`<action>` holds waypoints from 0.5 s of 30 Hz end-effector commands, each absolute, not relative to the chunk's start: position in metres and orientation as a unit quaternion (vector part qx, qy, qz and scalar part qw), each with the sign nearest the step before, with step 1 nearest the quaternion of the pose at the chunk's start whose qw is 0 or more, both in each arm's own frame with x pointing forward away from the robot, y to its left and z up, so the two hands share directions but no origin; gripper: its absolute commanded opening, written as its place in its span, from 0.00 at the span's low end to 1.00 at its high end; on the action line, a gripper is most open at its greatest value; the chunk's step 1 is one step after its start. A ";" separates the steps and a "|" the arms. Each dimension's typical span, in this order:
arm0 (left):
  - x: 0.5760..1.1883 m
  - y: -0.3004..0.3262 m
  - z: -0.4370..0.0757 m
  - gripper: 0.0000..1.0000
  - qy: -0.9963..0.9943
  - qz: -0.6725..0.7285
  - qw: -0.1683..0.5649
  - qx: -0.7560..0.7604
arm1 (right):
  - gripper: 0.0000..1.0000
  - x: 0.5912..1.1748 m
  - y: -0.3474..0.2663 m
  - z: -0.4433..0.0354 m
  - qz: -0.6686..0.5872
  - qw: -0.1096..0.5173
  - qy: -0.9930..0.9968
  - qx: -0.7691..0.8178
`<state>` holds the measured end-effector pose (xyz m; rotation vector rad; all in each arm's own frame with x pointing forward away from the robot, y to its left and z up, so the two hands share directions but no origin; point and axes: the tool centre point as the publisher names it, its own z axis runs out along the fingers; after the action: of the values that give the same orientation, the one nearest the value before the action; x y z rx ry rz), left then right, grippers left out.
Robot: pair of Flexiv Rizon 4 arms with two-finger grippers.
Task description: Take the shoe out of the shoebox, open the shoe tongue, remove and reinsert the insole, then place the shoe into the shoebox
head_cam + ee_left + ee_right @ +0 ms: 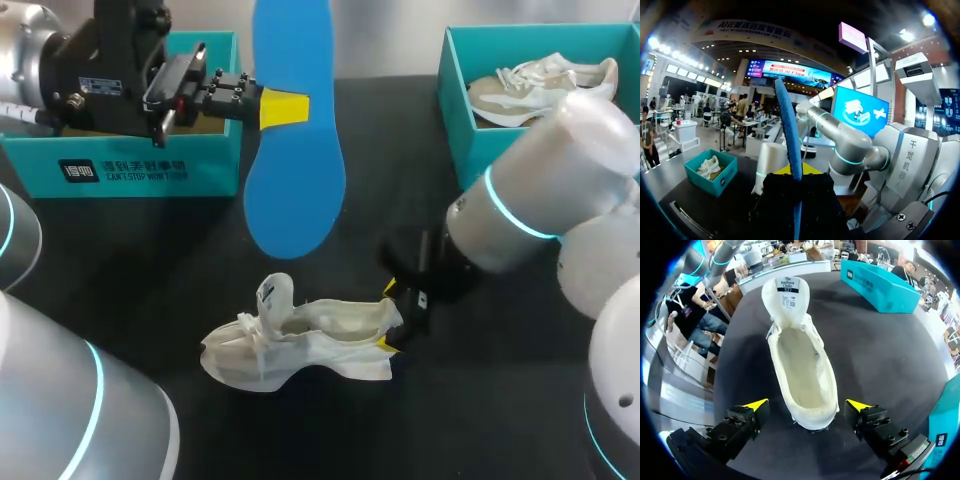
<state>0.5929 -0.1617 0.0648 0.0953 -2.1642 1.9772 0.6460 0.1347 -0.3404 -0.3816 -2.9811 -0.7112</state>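
One blue insole [298,185] is pinched between the left hand's [285,108] yellow tips.

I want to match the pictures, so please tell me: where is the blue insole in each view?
Head view: the blue insole is held up over the table by the left gripper.
Left wrist view: edge-on between that gripper's fingers, rising ahead.
Right wrist view: not in it.
Landmark in the first two: the teal shoebox with a shoe inside.

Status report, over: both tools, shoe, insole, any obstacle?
Left tool shut on blue insole, held above table. Right tool open, astride white shoe, tongue up. Nothing covers shoe opening.
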 end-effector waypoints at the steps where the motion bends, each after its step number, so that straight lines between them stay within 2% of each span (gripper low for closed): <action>1: 0.594 -0.163 0.065 0.00 -0.735 0.669 0.105 0.031 | 1.00 0.645 0.142 -0.335 -0.018 0.044 -0.992 -0.117; 15: 0.594 -0.163 0.065 0.00 -0.735 0.669 0.105 0.031 | 1.00 0.644 0.149 -0.334 0.028 0.028 -0.992 -0.117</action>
<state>0.5929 -0.1617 0.0648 0.0952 -2.1642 1.9772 0.6452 0.1422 -0.3329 -0.3716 -3.0674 -0.3163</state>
